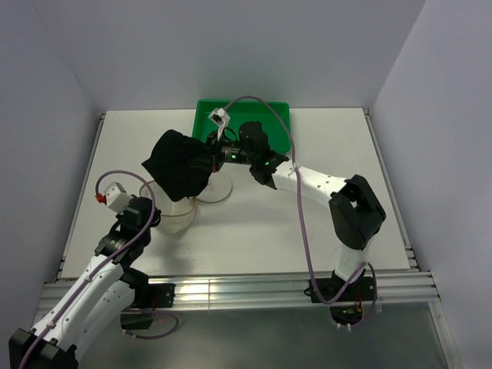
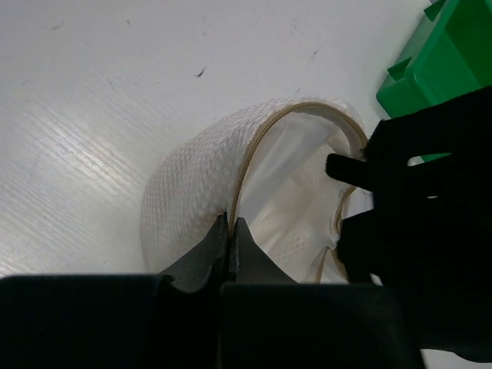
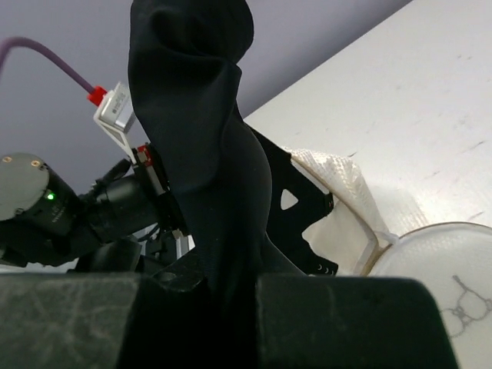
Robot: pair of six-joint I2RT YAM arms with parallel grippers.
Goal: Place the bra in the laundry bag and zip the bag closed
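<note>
The black bra (image 1: 177, 165) hangs bunched from my right gripper (image 1: 206, 157), which is shut on it above the mouth of the laundry bag (image 1: 182, 213). In the right wrist view the bra (image 3: 207, 146) rises between the jaws of the right gripper (image 3: 223, 269), with the white mesh bag (image 3: 342, 184) and its round flat lid (image 3: 438, 284) behind. My left gripper (image 1: 157, 211) is shut on the bag's zip rim. In the left wrist view the left gripper (image 2: 231, 231) pinches the tan rim of the open bag (image 2: 192, 192), and the bra (image 2: 430, 231) hangs at the opening's right side.
The green tray (image 1: 265, 115) stands at the table's back middle, just behind the right wrist; its corner shows in the left wrist view (image 2: 438, 61). The bag's lid (image 1: 217, 190) lies flat on the table. White walls enclose the table's left, back and right.
</note>
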